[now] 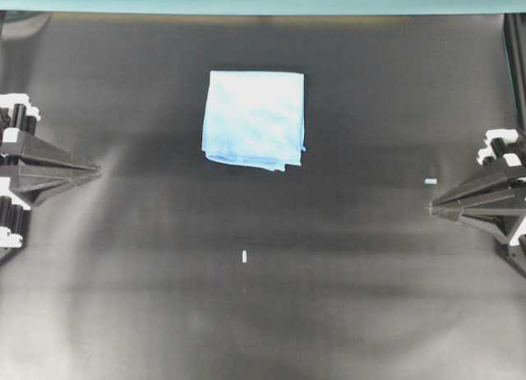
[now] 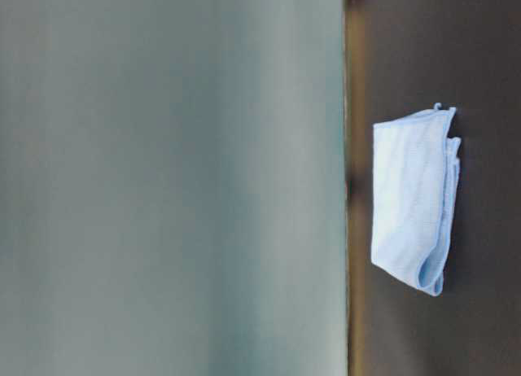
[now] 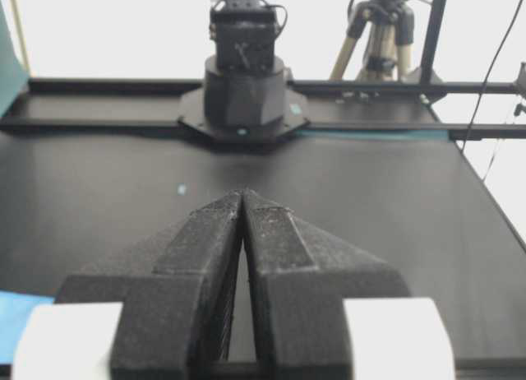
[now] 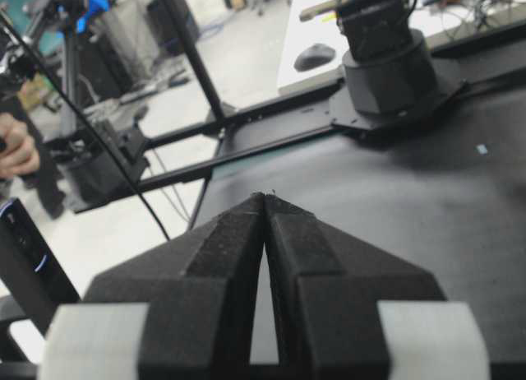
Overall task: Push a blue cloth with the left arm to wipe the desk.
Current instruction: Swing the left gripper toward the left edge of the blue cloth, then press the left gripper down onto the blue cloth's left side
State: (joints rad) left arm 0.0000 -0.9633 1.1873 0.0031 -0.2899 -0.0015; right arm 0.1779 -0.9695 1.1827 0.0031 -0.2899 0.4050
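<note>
Wide matte black desk (image 1: 263,314), wipe not begun. Light sky-blue folded square cloth (image 1: 255,119) lies flat up-centre, well apart from both arms. Black jointed left arm's pointed claw (image 1: 97,171) is pinched closed, empty; black right claw (image 1: 433,207) likewise, parked. Judgement: approach low, meet the cloth's near edge squarely, press lightly so layers don't bunch. Arms cropped overhead; cloth's far folds probably loose, glare hides them.
</note>
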